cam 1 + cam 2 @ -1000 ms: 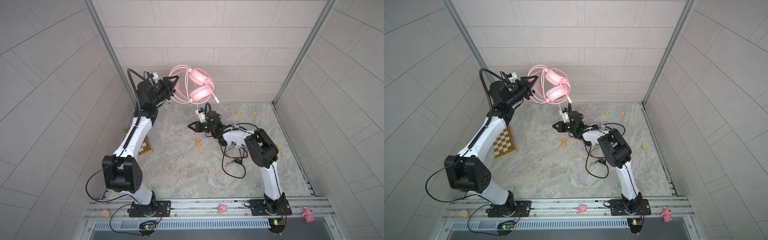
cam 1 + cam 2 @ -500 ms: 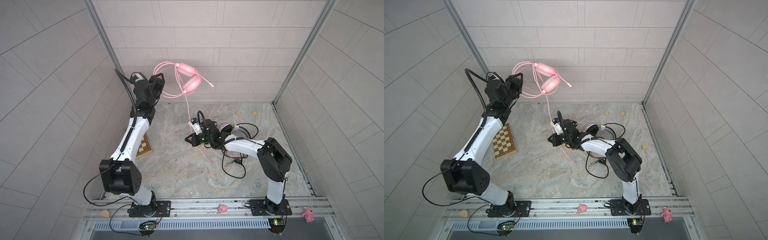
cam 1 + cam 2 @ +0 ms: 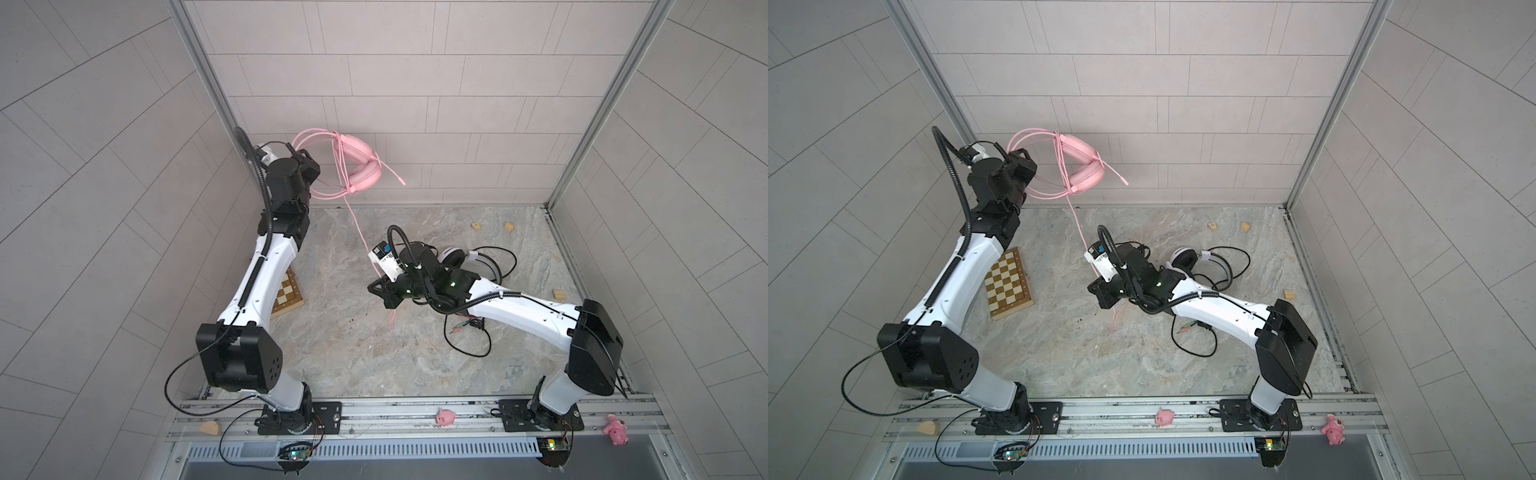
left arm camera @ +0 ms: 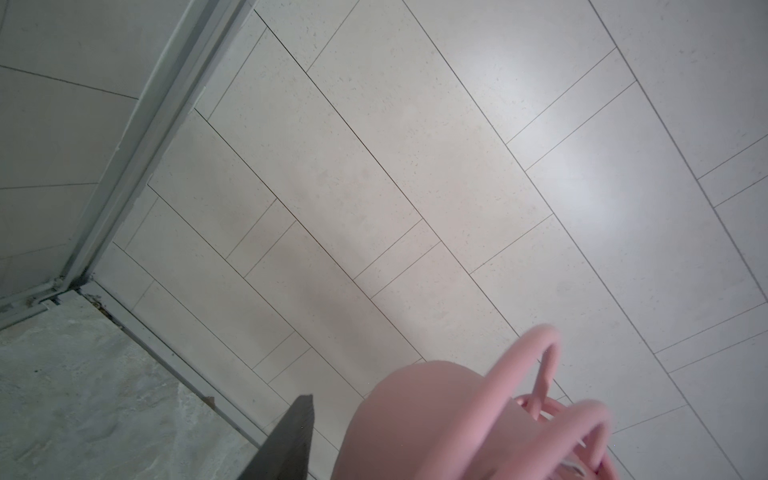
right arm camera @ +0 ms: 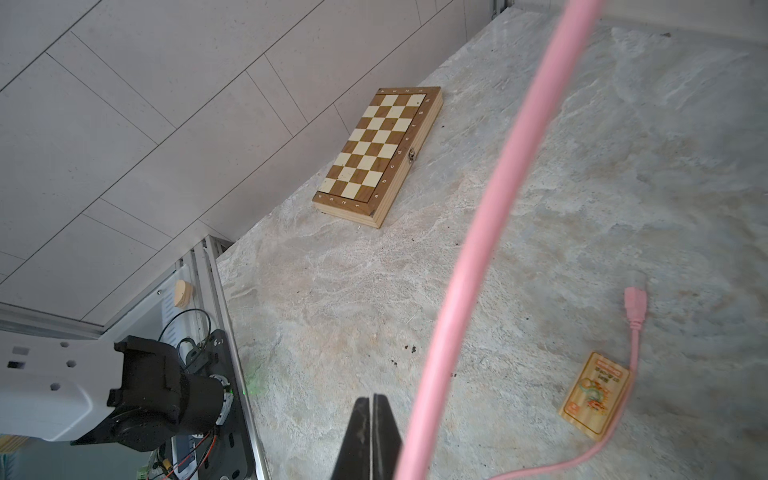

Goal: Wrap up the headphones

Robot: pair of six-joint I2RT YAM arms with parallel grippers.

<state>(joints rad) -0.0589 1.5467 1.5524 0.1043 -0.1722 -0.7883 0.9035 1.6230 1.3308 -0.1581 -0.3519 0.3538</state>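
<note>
Pink headset [image 3: 365, 166], hanging clamped in the left gripper [image 3: 311, 163] by the far wall [image 3: 436, 83], is sitting further left than before; right gripper [image 3: 372, 288], jaws pressing together on the pink cable, is reaching nearer, the cable [image 3: 356, 222] drawn taut from the headset.
</note>
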